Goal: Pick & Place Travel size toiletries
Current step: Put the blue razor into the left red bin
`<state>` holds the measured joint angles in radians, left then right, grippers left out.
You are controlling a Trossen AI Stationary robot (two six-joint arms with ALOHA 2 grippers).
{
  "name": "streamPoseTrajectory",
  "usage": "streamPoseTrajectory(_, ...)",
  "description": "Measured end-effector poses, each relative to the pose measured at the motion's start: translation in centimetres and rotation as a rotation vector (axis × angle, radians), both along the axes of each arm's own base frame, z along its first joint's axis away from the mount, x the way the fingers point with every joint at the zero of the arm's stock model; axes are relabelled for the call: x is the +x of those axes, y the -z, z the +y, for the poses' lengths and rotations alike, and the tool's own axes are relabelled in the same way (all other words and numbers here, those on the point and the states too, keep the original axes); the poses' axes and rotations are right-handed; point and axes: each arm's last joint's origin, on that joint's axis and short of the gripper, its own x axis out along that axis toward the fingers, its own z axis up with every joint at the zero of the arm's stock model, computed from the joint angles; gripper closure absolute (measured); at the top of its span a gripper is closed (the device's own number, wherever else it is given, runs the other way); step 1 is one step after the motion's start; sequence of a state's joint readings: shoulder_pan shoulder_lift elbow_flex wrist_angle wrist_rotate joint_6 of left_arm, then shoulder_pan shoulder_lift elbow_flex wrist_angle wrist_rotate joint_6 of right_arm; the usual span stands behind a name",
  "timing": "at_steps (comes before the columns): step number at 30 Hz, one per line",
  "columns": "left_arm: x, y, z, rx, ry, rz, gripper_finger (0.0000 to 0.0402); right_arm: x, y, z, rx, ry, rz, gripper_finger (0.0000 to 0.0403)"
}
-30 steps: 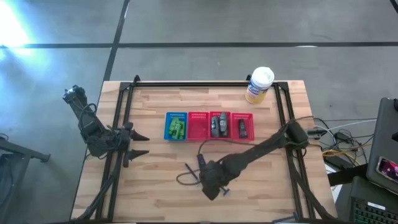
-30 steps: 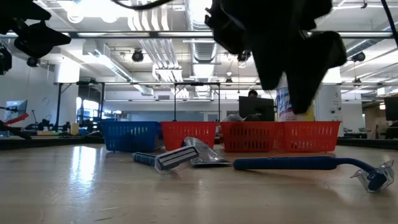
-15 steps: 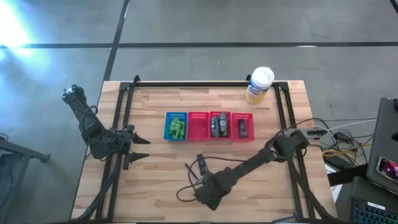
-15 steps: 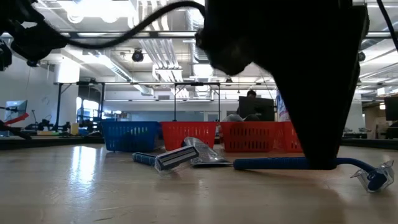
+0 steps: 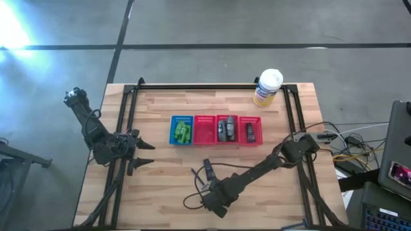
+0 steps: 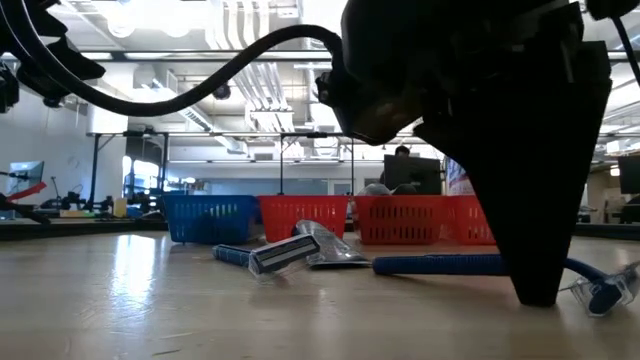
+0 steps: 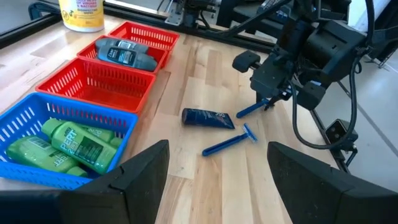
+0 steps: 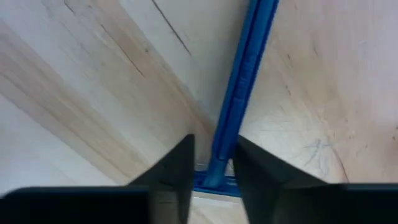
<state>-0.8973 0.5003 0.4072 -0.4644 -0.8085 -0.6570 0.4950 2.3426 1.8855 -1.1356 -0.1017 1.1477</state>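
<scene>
- Near the front middle of the tabletop (image 5: 160,192), the right gripper (image 5: 214,203) is down over a blue razor (image 8: 242,87). Its fingers (image 8: 171,167) are apart, one either side of the slim handle. A sliver of wood shows beside one finger, so I don't read it as clamped.
- That razor is a plain blue stick with a crosswise head. In the right wrist view the head is mostly hidden behind the fingers.
- From the low view the gripper is a black mass blocking the razor's middle. Only the handle and the head end stick out either side.
- A second blue razor (image 7: 230,142) and a dark blue tube (image 7: 208,118) lie loose on the wood just beside it, in front of the baskets.
- Bright green bottles (image 7: 68,146) lie piled in the blue basket (image 7: 37,112).
- Dark grey bottles (image 7: 127,55) lie in a red basket (image 7: 163,57), the third in the row. The red basket (image 7: 93,84) between them looks bare.
- A dark item (image 5: 250,131) sits in the last red basket (image 5: 250,119), too small for me to tell what it is.
- The yellow-and-white canister (image 5: 268,87) stands at the back edge. It is cut off in the left wrist view.
- The left gripper (image 5: 138,154) waits at the tabletop's left edge, fingers (image 7: 146,174) wide apart.
</scene>
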Motion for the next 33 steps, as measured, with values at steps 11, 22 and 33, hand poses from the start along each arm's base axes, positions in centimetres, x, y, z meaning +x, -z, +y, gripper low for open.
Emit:
streamPoseTrajectory(11, 0.1, 0.3, -0.6, 0.204, 0.219, 0.053, 0.0124, 1.3, -4.9, -1.1, 0.003, 0.016, -0.151, 0.0373)
streamPoseTrajectory(22, 3.8, -0.1, -2.5, 0.706, 0.291, -0.019, 0.0124, 4.0, -13.6, -8.2, 0.201, 0.130, -0.488, 0.0373)
streamPoseTrajectory(33, 9.5, -1.6, -2.8, 0.903, 0.301, 0.102, 0.0125, 5.3, -13.5, -11.6, 0.291, 0.157, -0.476, 0.0373)
